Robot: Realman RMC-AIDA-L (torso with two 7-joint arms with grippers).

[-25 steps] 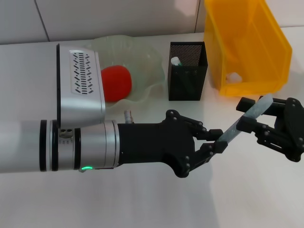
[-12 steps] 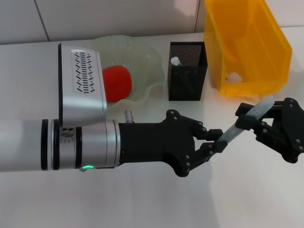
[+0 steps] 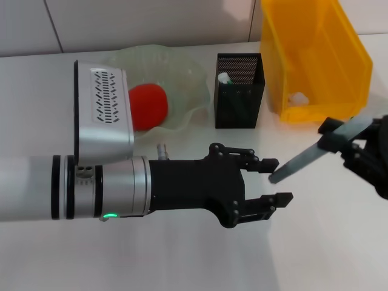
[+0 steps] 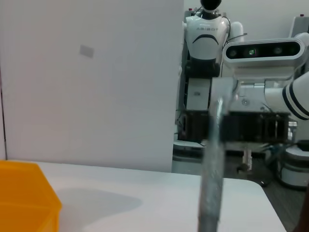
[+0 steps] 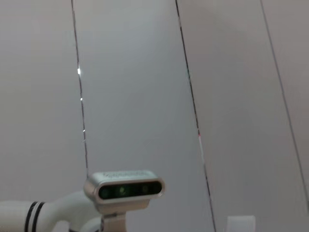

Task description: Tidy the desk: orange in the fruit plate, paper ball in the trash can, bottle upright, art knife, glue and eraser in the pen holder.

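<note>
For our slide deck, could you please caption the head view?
Left tool open beside the art knife held by the right tool.

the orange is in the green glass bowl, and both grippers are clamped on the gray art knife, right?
Not quite. In the head view only the right gripper is shut on the art knife; the left gripper is open, its fingers clear of the blade. The orange does sit in the fruit plate.
</note>
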